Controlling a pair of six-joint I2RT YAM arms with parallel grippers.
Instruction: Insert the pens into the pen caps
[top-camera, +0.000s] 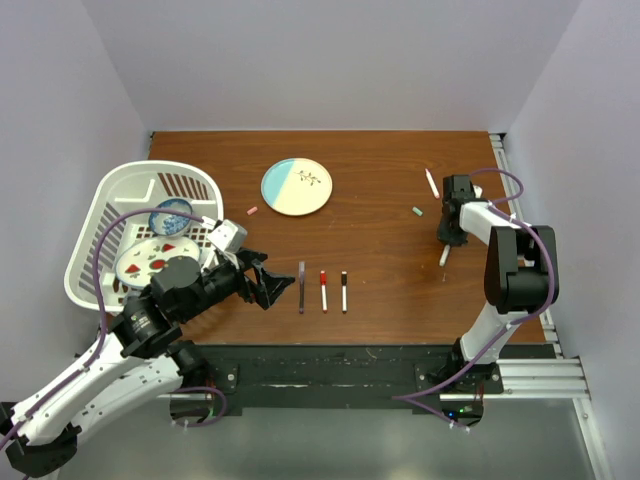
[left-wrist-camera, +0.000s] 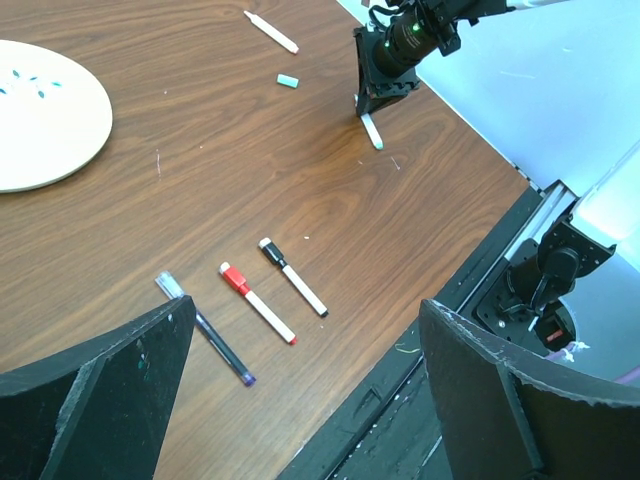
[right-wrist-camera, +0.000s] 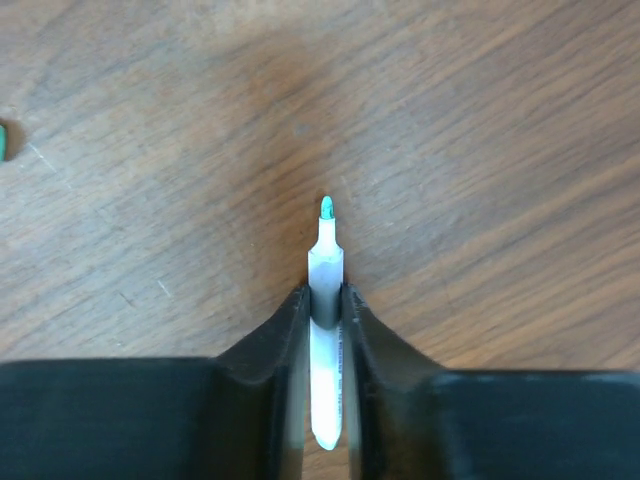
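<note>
Wood counter (top-camera: 390, 275): right tool (right-wrist-camera: 325, 297) pinching green-tipped pen (right-wrist-camera: 325, 265) behind its nib; looks light, stiff, slippery. Left tool (left-wrist-camera: 305, 330) spread wide.

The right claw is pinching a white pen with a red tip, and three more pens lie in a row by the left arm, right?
Not red: the right wrist view shows a green tip. The right claw pinches a white pen with a green tip, and three more pens lie in a row by the left arm.
</note>
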